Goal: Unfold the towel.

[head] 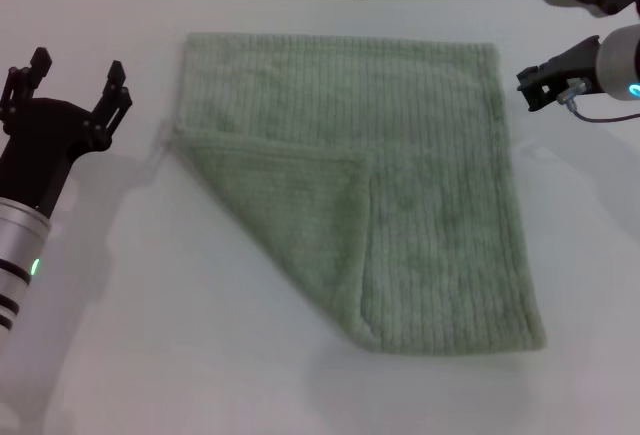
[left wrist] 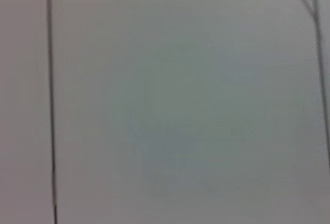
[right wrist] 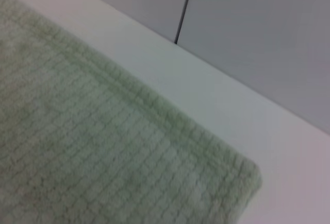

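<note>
Lying flat on the white desk [head: 120, 335], the towel [head: 440, 185] has one corner folded over, a flap [head: 290, 215] on the robot's left side. In the head view the left gripper [head: 78, 82] sits just off the towel's left edge with its fingers spread and nothing between them. The flap's top edge starts close to those fingers and its folded corner points toward the towel's middle. So the left arm looks nearer to the fold, and the flap would likely need to be pulled back toward the left. The right gripper [head: 545, 83] is by the far right corner, apart from the towel; whether its fingers are spread cannot be told.

The left wrist view shows only a plain grey wall, no towel.

The right wrist view shows the towel's corner [right wrist: 227, 172] with its hem lying on the desk, close by. No fingers show there.
</note>
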`<state>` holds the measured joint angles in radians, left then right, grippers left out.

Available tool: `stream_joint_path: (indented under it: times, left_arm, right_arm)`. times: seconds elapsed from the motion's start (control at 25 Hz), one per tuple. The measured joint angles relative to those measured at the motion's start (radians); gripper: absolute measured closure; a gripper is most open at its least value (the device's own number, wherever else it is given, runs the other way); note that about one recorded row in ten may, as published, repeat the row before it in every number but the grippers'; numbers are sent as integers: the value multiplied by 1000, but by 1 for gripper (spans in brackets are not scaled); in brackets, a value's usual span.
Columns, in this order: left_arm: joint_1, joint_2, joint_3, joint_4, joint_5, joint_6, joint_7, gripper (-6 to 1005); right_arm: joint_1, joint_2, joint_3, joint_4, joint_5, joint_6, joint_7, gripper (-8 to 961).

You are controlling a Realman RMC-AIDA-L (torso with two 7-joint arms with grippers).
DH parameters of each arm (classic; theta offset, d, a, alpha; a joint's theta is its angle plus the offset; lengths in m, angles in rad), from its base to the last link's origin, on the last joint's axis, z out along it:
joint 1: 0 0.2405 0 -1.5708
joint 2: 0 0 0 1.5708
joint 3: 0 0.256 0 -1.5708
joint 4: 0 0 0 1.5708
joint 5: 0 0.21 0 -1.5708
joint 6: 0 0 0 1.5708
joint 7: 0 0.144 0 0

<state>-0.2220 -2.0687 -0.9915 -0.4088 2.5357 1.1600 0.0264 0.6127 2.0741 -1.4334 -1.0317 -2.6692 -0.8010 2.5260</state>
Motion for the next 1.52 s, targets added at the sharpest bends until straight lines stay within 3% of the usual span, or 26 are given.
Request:
stream_joint_path:
  times: [0.36, 0.64, 0.8, 1.04, 1.28, 1.4, 1.52]
  left_arm:
    - [42, 3, 48, -111, 8, 3, 52, 182]
    - [67, 8, 74, -209, 100, -9, 48, 188]
    - [110, 18, 80, -341, 178, -111, 45, 192]
    - [179, 69, 20, -719, 284, -574, 44, 198]
    - [152, 102, -118, -1070, 287, -1182, 48, 203]
    - [122, 101, -175, -1214, 283, -1474, 79, 206]
    - [117, 68, -214, -1324, 281, -1697, 168, 209]
  right_arm:
    - [9, 1, -42, 71, 23, 104, 0, 951]
    - [9, 3, -77, 113, 63, 157, -1, 951]
    - [18, 3, -85, 141, 80, 162, -2, 952]
    - [30, 3, -85, 172, 83, 175, -2, 952]
    - [26, 3, -81, 161, 86, 173, -3, 952]
    - [25, 3, -74, 159, 86, 176, -3, 951]
    - [25, 3, -60, 158, 87, 182, -3, 951]
